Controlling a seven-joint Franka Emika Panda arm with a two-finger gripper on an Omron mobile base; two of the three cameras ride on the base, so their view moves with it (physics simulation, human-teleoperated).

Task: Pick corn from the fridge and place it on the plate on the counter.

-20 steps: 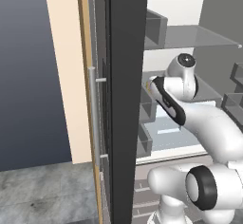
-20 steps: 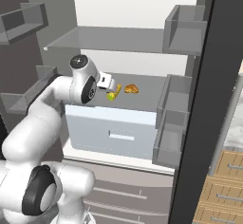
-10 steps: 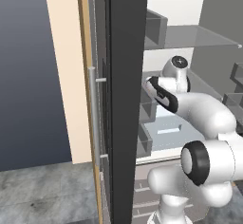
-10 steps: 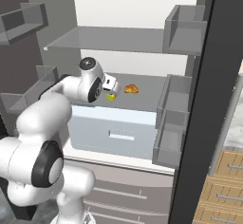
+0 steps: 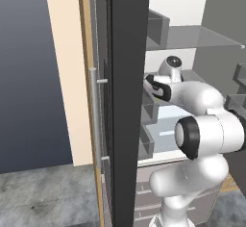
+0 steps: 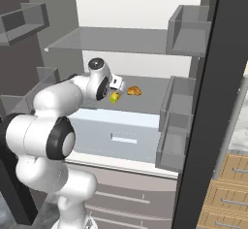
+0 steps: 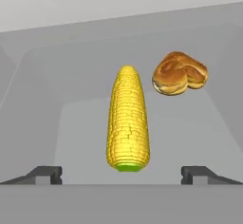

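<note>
The corn (image 7: 128,118) is a yellow cob with a green stub end, lying on a grey shelf inside the fridge (image 6: 150,94). It points away from my hand. My gripper (image 7: 121,173) is open, its two dark fingertips (image 7: 45,173) standing wide on either side of the cob's near end without touching it. From the right base view, the hand hovers just above and behind the corn (image 6: 114,97). The plate is out of view. A pale strip of the counter (image 6: 238,126) shows at the far right, past the fridge door.
A brown bread roll (image 7: 179,73) lies on the same shelf, just right of and beyond the cob. Grey door bins (image 6: 177,126) flank the shelf and a pale drawer (image 6: 121,136) sits below. The dark open fridge door (image 5: 127,101) stands left of the arm.
The arm has reached deeper into the fridge, bringing the hand closer to the corn. The jaws have stayed wide apart.
</note>
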